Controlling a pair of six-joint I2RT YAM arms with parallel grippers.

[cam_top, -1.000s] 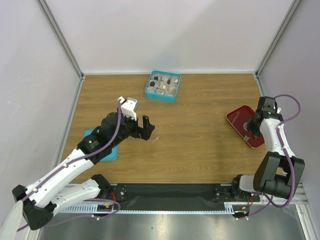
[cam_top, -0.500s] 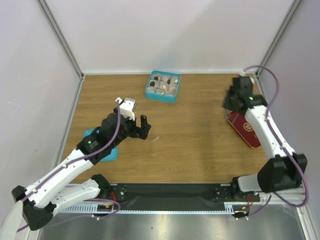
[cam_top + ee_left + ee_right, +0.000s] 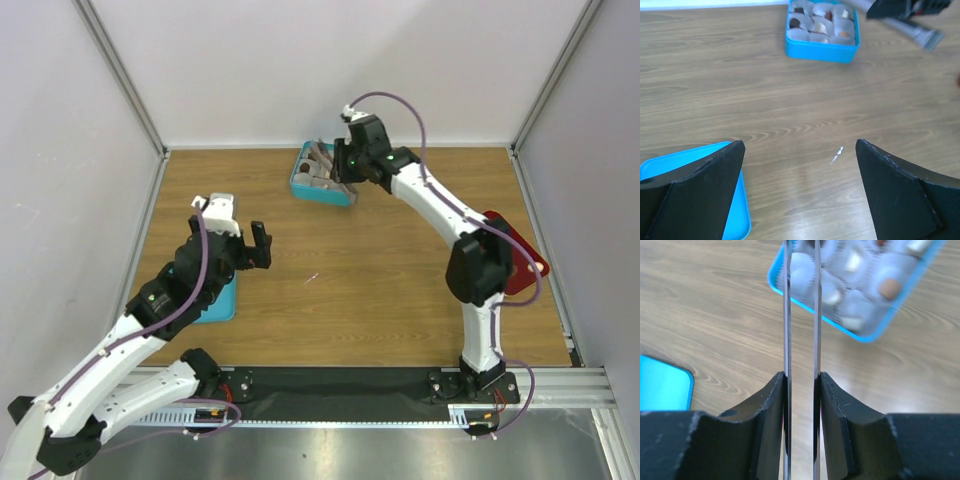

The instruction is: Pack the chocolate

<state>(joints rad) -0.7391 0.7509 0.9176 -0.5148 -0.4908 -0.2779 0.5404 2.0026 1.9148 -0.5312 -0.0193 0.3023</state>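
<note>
Left arm [image 3: 110, 345]: extended from its base at the near-left edge, reaching forward and inward over the counter [image 3: 380, 280]. The wrist is pitched down toward the wood. The left jaws stand wide apart and hold nothing. A blue lid [image 3: 690, 162] lies flat on the counter directly below them, partly covered by the arm in the top view.

Right arm [image 3: 430, 200]: raised steeply from its base at the near-right edge, elbow high, forearm stretched far across to the middle of the far edge. The right jaws are clamped on a pair of long metal tweezers [image 3: 787, 340]. The tweezer blades run parallel and slightly apart, with their tips over the blue box [image 3: 322, 188]. Whether the tips grip anything cannot be told.

Chocolate [image 3: 795, 23]: the pieces sit inside the blue box, each in a paper cup [image 3: 822, 9]. A tan piece [image 3: 888, 288] shows in the right wrist view.

A red tray [image 3: 520, 255] lies at the right edge, well apart from the box.
</note>
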